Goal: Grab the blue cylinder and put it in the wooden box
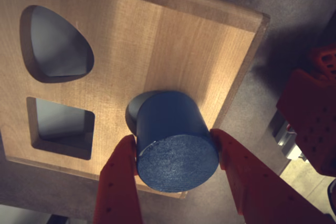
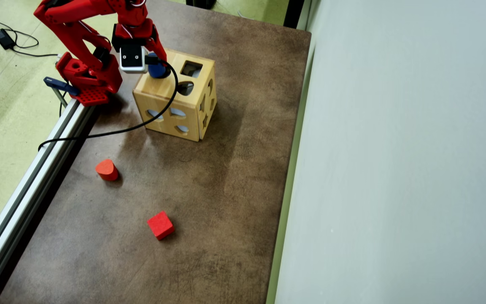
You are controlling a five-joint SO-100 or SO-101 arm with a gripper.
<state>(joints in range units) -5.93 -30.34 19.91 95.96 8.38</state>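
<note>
The blue cylinder (image 1: 176, 140) sits between my red fingers (image 1: 118, 182), its far end partly inside a round cut-out in the top of the wooden box (image 1: 173, 45). My gripper (image 1: 176, 153) is shut on it. In the overhead view the blue cylinder (image 2: 157, 69) shows at the box's top near its back left corner, under my gripper (image 2: 155, 63). The wooden box (image 2: 171, 99) stands at the back of the brown table. A rounded cut-out (image 1: 55, 43) and a square cut-out (image 1: 60, 124) lie to the cylinder's left in the wrist view.
A red-orange rounded block (image 2: 107, 169) and a red cube (image 2: 160, 225) lie on the brown table (image 2: 209, 202) nearer the front. The arm's red base (image 2: 89, 78) stands left of the box on a metal rail (image 2: 28, 185). A black cable (image 2: 141, 122) drapes across the box.
</note>
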